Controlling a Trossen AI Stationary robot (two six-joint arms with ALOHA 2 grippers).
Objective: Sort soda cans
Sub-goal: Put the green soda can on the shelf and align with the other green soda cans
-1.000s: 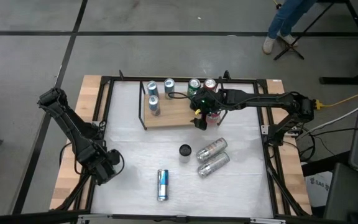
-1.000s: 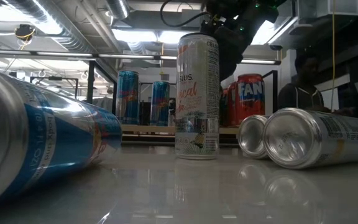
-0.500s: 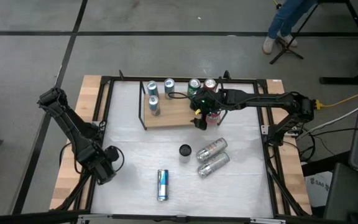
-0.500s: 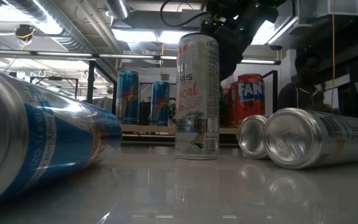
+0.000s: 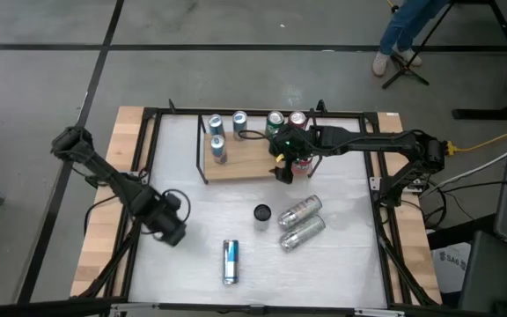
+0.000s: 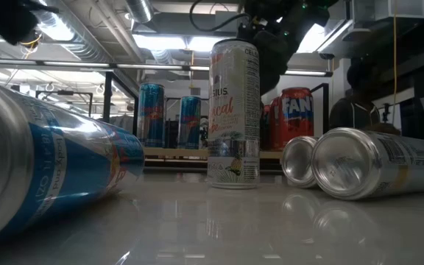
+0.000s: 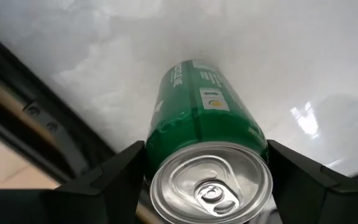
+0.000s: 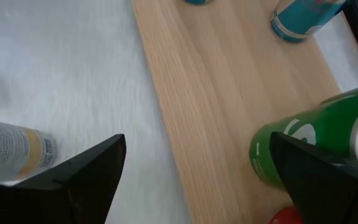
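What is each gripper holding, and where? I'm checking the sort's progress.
The left gripper grips a green can by its sides, near the top. The right gripper holds nothing.

Readable lettering on three cans, all in the low view

The red cylindrical can (image 6: 296,118) at the back shows white letters "FAN"; the tall upright white-and-silver can (image 6: 234,110) carries a word ending "SIUS" at its top; the blue-and-silver can lying on its side (image 6: 46,165) bears small print, of which "12" can be made out.
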